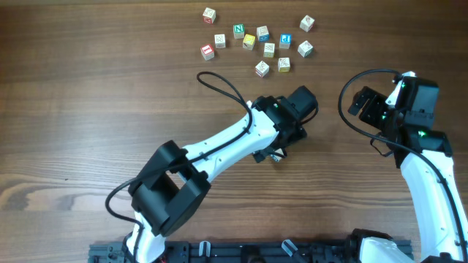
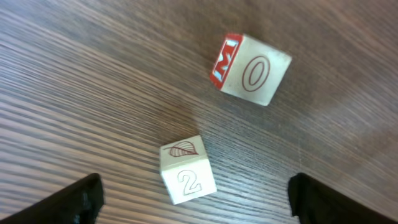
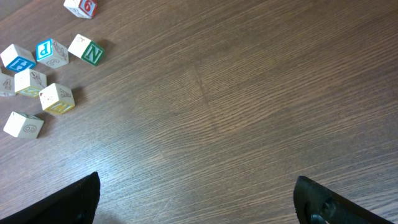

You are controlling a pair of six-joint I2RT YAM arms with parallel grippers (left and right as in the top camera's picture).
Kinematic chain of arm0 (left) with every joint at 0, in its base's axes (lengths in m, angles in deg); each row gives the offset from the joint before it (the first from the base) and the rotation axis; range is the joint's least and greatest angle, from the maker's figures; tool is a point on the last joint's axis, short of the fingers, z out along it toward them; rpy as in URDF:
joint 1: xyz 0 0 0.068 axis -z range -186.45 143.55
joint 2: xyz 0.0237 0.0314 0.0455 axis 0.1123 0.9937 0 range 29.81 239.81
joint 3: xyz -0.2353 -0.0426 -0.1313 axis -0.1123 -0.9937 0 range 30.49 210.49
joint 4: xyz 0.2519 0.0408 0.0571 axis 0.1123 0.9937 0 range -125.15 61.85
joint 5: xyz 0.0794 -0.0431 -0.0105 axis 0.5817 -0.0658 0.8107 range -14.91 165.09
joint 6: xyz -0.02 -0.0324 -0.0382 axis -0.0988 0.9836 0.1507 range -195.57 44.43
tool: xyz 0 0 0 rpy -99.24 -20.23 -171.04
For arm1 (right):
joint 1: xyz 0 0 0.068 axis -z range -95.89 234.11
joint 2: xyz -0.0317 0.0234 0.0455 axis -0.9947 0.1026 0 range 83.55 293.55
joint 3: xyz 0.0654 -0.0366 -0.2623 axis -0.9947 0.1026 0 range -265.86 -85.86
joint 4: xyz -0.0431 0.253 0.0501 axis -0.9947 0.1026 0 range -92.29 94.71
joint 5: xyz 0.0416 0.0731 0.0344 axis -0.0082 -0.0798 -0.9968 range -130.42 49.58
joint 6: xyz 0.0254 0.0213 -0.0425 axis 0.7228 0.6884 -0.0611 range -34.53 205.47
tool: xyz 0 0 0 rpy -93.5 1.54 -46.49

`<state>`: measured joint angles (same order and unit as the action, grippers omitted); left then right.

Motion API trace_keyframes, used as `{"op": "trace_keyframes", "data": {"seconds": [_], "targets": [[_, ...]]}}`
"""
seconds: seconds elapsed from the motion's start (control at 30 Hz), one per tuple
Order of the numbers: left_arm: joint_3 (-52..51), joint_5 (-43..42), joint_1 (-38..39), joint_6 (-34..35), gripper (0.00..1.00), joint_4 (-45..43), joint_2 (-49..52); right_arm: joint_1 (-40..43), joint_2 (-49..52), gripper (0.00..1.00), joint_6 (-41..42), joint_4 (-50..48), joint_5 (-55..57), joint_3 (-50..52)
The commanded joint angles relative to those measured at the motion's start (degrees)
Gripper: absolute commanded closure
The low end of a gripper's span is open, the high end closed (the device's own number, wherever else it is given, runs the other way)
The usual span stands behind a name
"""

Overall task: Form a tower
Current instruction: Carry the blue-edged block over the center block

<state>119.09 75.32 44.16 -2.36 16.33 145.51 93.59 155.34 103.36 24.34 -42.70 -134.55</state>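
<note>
Under spread left gripper (image 2: 194,186): 2 cube (image 2: 186,173), askew; closing on corners could spin it into nearby O cube (image 2: 252,68); right gripper (image 3: 197,186) spread too.

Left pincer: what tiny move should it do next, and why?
Probably lower and close on the 2 cube: it lies loose between the fingers of the open left pincer, apart from the tilted O cube, so it seems ready for stacking.
</note>
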Motion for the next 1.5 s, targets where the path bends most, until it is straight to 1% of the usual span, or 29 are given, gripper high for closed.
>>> {"op": "trace_keyframes", "data": {"seconds": [0.0,0.13,0.23,0.27,0.33,0.37,0.47,0.5,0.53,0.57,0.6,0.67,0.73,0.8,0.83,0.9,0.97,1.07,1.1,1.2,1.3,1.33,1.37,1.4,1.43,1.47], "targets": [[-2.4,-5.6,-0.3,3.9,0.11,-1.1,2.5,0.0,0.7,0.00,0.2,0.1,1.2,-0.7],[-2.6,-5.6,-0.2,4.6,0.16,-2.1,3.7,0.0,0.7,0.00,0.1,0.2,1.2,-0.7],[-2.6,-9.2,-0.2,5.3,0.19,-3.1,6.4,0.0,0.7,0.00,0.1,0.2,1.2,-0.7],[-2.6,-9.2,-0.2,5.3,0.20,-3.1,7.0,0.0,0.7,0.00,0.2,0.3,1.2,-0.7],[-2.6,-9.2,-0.4,5.3,0.33,-3.1,7.1,0.0,0.7,0.00,0.1,0.3,1.2,-0.7],[-2.6,-9.2,-0.5,5.2,0.36,-3.0,7.1,0.0,0.7,0.00,0.1,0.3,1.2,-0.7],[-2.6,-9.0,-1.2,4.1,0.63,-2.6,7.0,0.0,0.7,0.01,0.2,0.2,1.2,-0.7],[-2.6,-9.0,-1.5,2.5,0.68,-2.6,7.0,0.0,0.7,0.00,0.1,0.2,1.2,-0.7],[-2.6,-9.2,-2.1,0.7,0.83,-2.4,6.8,0.0,0.7,0.00,0.1,0.2,1.2,-0.7],[-2.6,-9.4,-2.8,0.5,0.89,-1.6,6.5,0.0,0.7,0.00,0.1,0.2,1.2,-0.7],[-2.5,-9.4,-3.3,-0.5,0.91,-0.9,6.0,0.0,0.7,0.00,0.2,0.2,1.2,-0.7],[-2.1,-9.4,-3.4,-4.3,0.89,-0.9,4.8,0.0,0.7,0.00,0.2,0.2,1.2,-0.7],[-1.0,-7.3,-3.3,-9.1,0.87,-0.8,2.8,0.0,0.7,0.00,0.1,0.2,1.2,-0.7],[-0.1,-2.6,-3.2,-14.4,0.77,-0.9,0.8,0.0,0.7,0.00,0.1,0.2,1.2,-0.7],[0.3,-2.0,-3.2,-16.9,0.74,-1.0,0.4,0.0,0.7,0.00,0.1,0.2,1.2,-0.7],[1.1,-1.8,-3.3,-22.1,0.75,-1.1,0.4,0.0,0.7,0.00,0.2,0.2,1.2,-0.7],[1.4,-1.4,-3.3,-23.6,0.74,-1.5,0.4,0.0,0.7,0.00,0.2,0.2,1.2,-0.7],[1.4,-0.5,-3.3,-28.1,0.64,-4.6,0.5,0.0,0.7,0.00,0.2,0.2,1.2,-0.7],[1.4,1.4,-3.3,-28.1,0.60,-5.1,0.6,0.0,0.7,0.00,0.2,0.2,1.2,-0.7],[1.4,6.8,-3.3,-28.1,0.59,-6.2,1.0,0.0,0.7,0.00,0.2,0.2,1.2,-0.7],[1.4,6.9,-3.3,-28.3,0.60,-7.9,1.4,0.0,0.7,0.00,0.2,0.2,1.2,-0.7],[1.4,6.7,-3.2,-28.3,0.57,-7.7,1.4,0.0,0.7,0.00,0.2,0.2,1.2,-0.7],[1.4,6.7,-3.2,-28.3,0.50,-6.3,1.4,0.0,0.7,0.00,0.1,0.2,1.2,-0.7],[1.4,6.7,-3.2,-30.8,0.34,-3.0,1.4,0.0,0.7,0.00,0.2,0.2,1.2,-0.7],[1.4,6.7,-3.2,-30.7,0.33,-1.6,1.4,0.0,0.7,0.00,0.2,0.2,1.2,-0.7],[1.4,6.7,-3.2,-27.8,0.33,0.2,1.4,0.0,0.7,0.00,0.2,0.2,1.2,-0.7]]}}
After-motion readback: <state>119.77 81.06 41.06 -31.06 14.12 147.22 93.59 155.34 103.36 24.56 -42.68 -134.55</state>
